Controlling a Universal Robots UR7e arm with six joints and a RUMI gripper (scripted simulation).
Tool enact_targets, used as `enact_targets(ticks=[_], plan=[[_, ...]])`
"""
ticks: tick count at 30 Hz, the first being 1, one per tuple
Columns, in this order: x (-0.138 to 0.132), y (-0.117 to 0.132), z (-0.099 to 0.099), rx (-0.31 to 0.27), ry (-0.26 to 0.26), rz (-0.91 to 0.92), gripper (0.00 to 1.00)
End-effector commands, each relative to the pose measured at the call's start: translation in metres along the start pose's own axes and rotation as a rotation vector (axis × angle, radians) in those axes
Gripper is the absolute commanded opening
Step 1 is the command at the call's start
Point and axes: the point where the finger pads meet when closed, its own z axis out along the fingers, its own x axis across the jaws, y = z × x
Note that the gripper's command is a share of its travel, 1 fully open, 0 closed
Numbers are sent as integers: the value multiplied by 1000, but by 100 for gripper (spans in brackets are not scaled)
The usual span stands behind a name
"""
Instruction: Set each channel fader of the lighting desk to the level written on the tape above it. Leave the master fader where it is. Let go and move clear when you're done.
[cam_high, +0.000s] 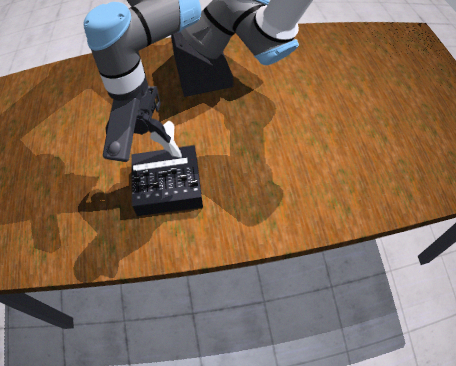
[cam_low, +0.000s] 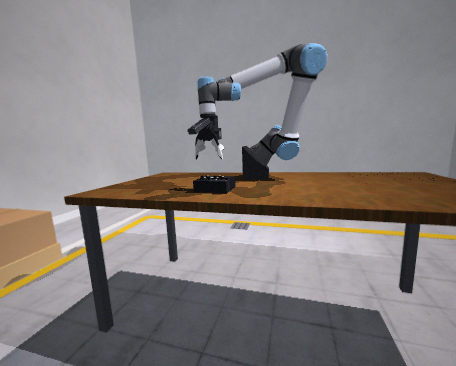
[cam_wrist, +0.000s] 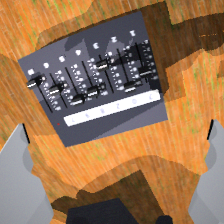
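Observation:
The black lighting desk (cam_high: 167, 204) (cam_low: 214, 186) (cam_wrist: 125, 119) lies on the wooden table (cam_high: 325, 150) (cam_low: 325, 192), left of centre. It has several faders (cam_high: 165, 181) (cam_wrist: 92, 80) whose caps sit at different heights in their slots. A white tape strip (cam_high: 160, 164) (cam_wrist: 112, 109) runs along its far edge; the writing is too small to read. My gripper (cam_high: 162, 137) (cam_low: 209, 154) (cam_wrist: 117, 123) is open and empty. It hangs well above the desk's far edge, with the tape side towards it.
The arm's dark base pedestal (cam_high: 202, 65) (cam_low: 255, 165) stands on the table just behind the desk. A cardboard box (cam_low: 25, 240) sits on the floor at the far left, away from the table.

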Motion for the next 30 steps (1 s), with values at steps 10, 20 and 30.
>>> enact_targets(ticks=[10,20,30], plan=[[10,5,12,4,9,506,100],[15,10,18,5,9,779,100],[19,15,25,6,9,1037,100]])
